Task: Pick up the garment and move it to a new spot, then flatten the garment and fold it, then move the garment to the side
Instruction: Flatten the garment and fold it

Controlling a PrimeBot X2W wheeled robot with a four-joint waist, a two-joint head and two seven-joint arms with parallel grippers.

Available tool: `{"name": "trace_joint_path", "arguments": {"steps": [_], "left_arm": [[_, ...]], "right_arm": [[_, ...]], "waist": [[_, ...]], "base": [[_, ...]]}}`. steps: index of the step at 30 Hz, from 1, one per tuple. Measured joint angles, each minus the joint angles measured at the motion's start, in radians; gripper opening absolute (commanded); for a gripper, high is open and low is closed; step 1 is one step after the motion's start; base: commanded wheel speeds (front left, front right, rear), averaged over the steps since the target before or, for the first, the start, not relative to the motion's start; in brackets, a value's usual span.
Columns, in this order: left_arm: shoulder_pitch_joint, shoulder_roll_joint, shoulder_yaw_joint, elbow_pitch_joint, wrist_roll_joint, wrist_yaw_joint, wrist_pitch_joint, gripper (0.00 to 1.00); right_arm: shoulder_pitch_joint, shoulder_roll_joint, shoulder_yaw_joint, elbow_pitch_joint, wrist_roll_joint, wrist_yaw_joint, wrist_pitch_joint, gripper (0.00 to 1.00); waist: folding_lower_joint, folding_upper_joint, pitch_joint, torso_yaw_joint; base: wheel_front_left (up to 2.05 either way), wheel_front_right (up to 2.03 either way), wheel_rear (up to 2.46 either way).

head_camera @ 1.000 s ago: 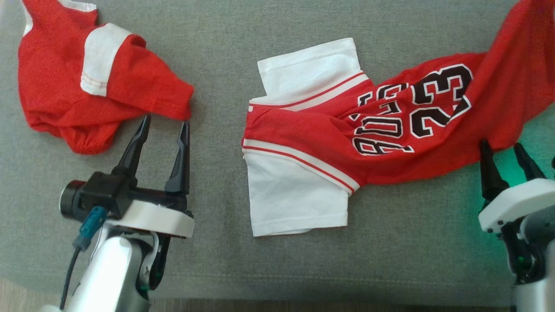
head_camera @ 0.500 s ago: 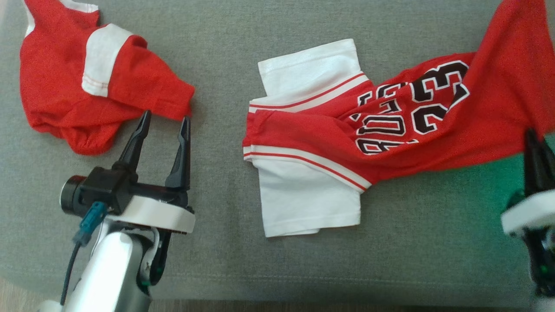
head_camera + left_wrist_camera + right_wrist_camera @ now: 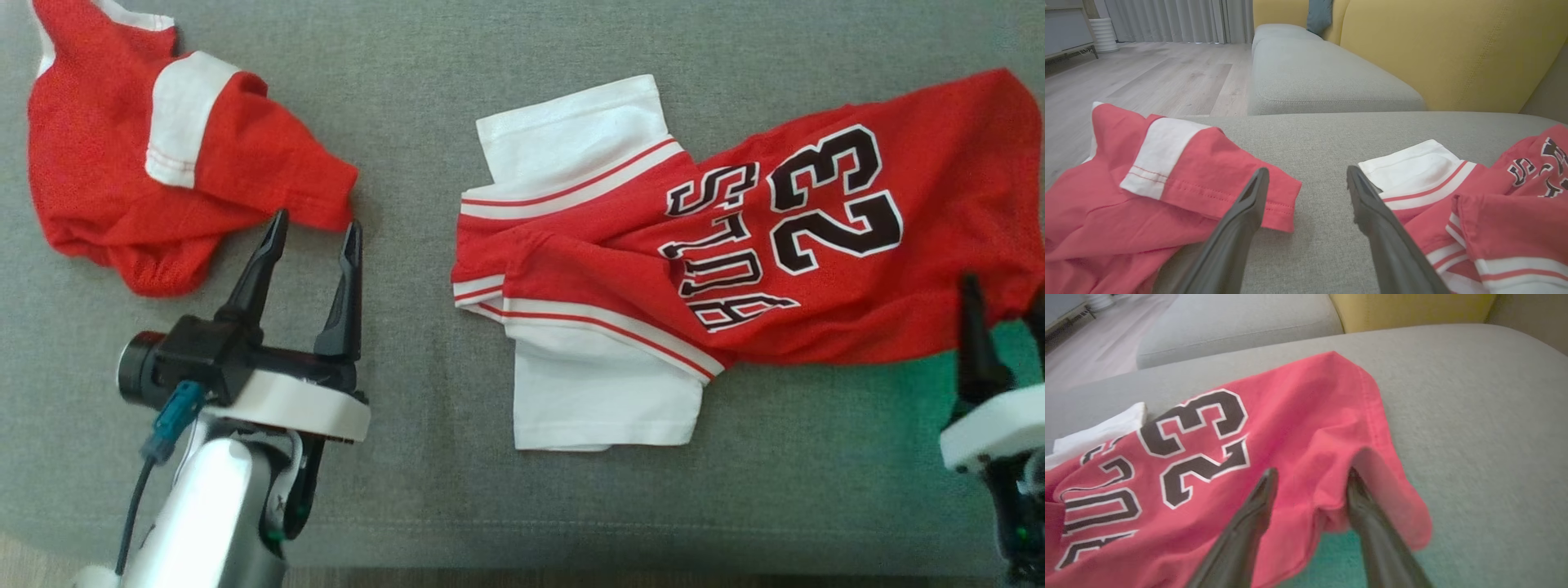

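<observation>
With jaws parted astride the hem, the right claw (image 3: 1311, 473) lets the number-23 jersey (image 3: 922, 163) lie spread on the sofa cushion (image 3: 571, 506), apparently for flattening, while the left claw (image 3: 317, 222) hovers open, clear of it.

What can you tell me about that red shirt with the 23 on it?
The jersey is soft red fabric with a black, white-edged 23 and lettering, plus white sleeves trimmed in red stripes. It lies rumpled, not flat, on the grey sofa cushion, sleeves toward the middle, hem toward the robot's right. There the right claw stands open astride a bunched fold of hem.
</observation>
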Motion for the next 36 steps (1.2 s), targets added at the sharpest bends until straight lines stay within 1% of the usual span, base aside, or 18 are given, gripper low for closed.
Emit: {"name": "trace_joint_path", "arguments": {"steps": [5, 12, 15, 21, 25, 28, 36], "left_arm": [[0.0, 0.0, -0.001, 0.012, -0.01, -0.004, 0.0, 1.0], [0.006, 0.0, 0.002, 0.014, -0.018, -0.003, 0.0, 1.0], [0.007, 0.0, 0.003, 0.009, -0.018, 0.003, 0.0, 1.0], [0.048, 0.001, 0.009, -0.018, -0.018, 0.019, 0.0, 1.0], [0.106, 0.002, 0.012, -0.03, -0.018, 0.029, 0.0, 1.0], [0.13, 0.003, 0.013, -0.045, -0.018, 0.033, 0.0, 1.0], [0.132, 0.003, 0.008, -0.063, -0.018, 0.049, 0.002, 1.0]], "right_arm": [[-0.023, 0.0, 0.037, -0.014, -0.026, 0.0, -0.046, 1.0], [-0.022, 0.0, 0.11, -0.096, -0.061, 0.0, -0.142, 1.0], [-0.022, 0.0, 0.157, -0.119, -0.09, 0.0, -0.176, 1.0], [-0.016, -0.001, 0.232, -0.1, -0.119, 0.0, -0.21, 1.0], [0.03, -0.001, 0.238, -0.058, -0.106, 0.0, -0.23, 1.0], [0.05, -0.001, 0.238, -0.049, -0.099, 0.0, -0.235, 1.0], [0.05, -0.001, 0.238, -0.044, -0.099, 0.0, -0.249, 1.0]], "waist": [[0.0, 0.0, -0.009, 0.009], [0.0, 0.0, -0.035, 0.009], [0.0, 0.0, -0.048, 0.009], [0.0, 0.0, -0.09, 0.008], [-0.0001, 0.0, -0.123, 0.009], [-0.0001, 0.0, -0.14, 0.009], [0.0, 0.0, -0.142, 0.011]], "base": [[0.0, 0.0, 0.0], [0.0, 0.0, 0.0], [0.0, 0.0, 0.0], [0.0, 0.0, 0.0], [0.0, 0.0, 0.0], [0.0, 0.0, 0.0], [0.0, 0.0, 0.0]]}}
